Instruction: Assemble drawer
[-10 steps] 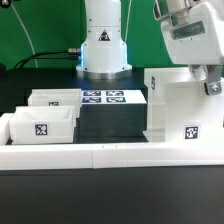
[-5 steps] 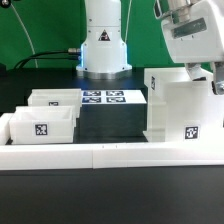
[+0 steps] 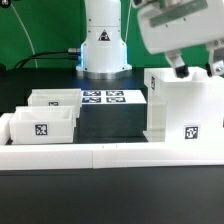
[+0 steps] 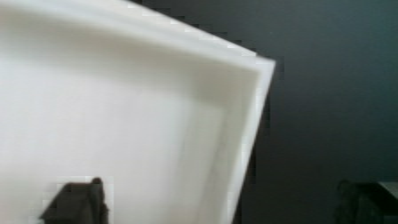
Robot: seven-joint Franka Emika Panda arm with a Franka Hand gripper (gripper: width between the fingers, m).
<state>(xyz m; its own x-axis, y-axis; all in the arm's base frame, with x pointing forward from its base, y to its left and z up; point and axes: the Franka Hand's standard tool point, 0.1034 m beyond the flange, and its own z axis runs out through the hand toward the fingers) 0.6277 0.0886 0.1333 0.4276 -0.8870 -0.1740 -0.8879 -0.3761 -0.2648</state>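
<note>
A tall white drawer box [image 3: 185, 105] with a marker tag stands at the exterior view's right. Two small white drawers, one in front [image 3: 42, 125] and one behind [image 3: 55, 98], sit at the exterior view's left. My gripper [image 3: 197, 70] is open just above the box's top edge, holding nothing. In the wrist view the box's white wall [image 4: 107, 120] fills most of the picture. Its edge runs between my gripper's [image 4: 222, 203] two dark fingertips [image 4: 75, 200], one over the white wall and one over the dark table.
The marker board [image 3: 103, 98] lies flat between the small drawers and the box, in front of the robot base [image 3: 104, 45]. A low white wall [image 3: 110, 153] runs along the front of the parts.
My hand has turned and shifted toward the exterior view's left over the box top. Both fingers now show side by side. The parts have not moved.
</note>
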